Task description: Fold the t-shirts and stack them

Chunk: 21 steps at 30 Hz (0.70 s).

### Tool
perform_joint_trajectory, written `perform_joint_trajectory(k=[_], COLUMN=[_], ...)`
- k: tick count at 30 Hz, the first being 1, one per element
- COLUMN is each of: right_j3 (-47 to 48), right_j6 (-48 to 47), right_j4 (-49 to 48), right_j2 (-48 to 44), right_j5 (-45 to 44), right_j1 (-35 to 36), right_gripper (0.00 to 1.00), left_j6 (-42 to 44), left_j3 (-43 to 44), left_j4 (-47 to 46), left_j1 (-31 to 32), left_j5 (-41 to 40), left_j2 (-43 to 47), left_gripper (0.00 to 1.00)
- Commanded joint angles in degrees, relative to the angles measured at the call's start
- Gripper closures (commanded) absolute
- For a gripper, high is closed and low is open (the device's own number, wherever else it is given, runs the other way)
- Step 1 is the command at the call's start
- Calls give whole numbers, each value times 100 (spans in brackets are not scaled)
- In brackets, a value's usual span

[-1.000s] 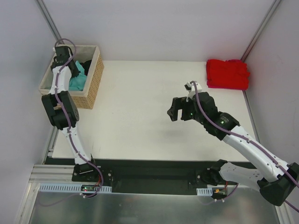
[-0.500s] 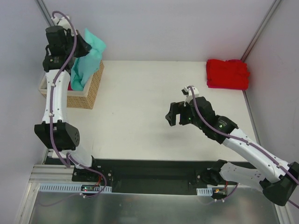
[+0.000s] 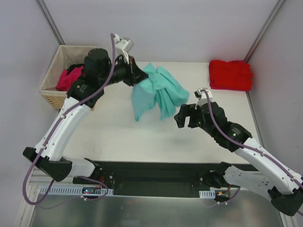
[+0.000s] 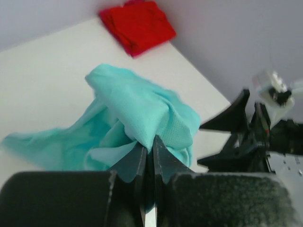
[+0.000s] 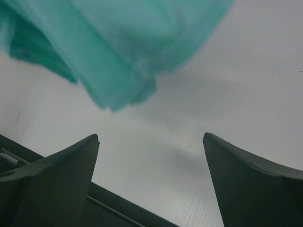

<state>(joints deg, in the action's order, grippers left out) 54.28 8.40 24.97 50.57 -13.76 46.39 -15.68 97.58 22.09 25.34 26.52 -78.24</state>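
My left fingers (image 4: 144,156) clamp the teal t-shirt (image 3: 158,92) bunched above the counter (image 3: 118,137); my right fingers (image 3: 183,117) stand wide apart, empty, beside it.

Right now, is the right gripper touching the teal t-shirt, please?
Apart. The right wrist view shows bare table between the right gripper and the teal t-shirt.

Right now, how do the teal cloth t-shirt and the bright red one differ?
The teal cloth t-shirt hangs pinched by the shut left gripper; the bright red cloth t-shirt rests on the white table, no gripper touching it.
Teal is loose and bunched; red is a compact, folded-looking pile.
Teal is over mid-table; red sits at the far right corner.
Shared: plain soft cloth.
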Motion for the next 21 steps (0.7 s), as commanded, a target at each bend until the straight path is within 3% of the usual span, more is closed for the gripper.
perform_joint_trajectory(k=[1, 6, 10, 11, 13, 14, 15, 21], right_j3=[197, 293, 434, 452, 469, 461, 461, 399], right_j6=[82, 39, -5, 3, 3, 21, 30, 82], right_j4=[420, 789, 1079, 1097, 1106, 1115, 1115, 1124], right_j2=[-310, -609, -706, -723, -732, -732, -732, -601], right_j5=[-408, -724, -856, -865, -892, -874, -874, -690], right_j1=[37, 54, 46, 54, 45, 54, 46, 72], right_gripper=[3, 3, 3, 3, 3, 3, 3, 4], left_j6=[-215, -725, -866, -805, -587, -507, -445, -172], left_j3=[-1282, -3478, -4027, -4054, -4028, -3923, -3852, -3062], left_j4=[-204, -1653, -2112, -2121, -2086, -2068, -2025, -1735], left_j1=[831, 1736, 2089, 2089, 2071, 2010, 1966, 1632], left_j5=[-577, -841, -1052, -1122, -1465, -1509, -1553, -1457], left_j2=[475, 783, 722, 679, 547, 503, 450, 695], left_gripper=[100, 100, 100, 85, 40, 8, 1, 1])
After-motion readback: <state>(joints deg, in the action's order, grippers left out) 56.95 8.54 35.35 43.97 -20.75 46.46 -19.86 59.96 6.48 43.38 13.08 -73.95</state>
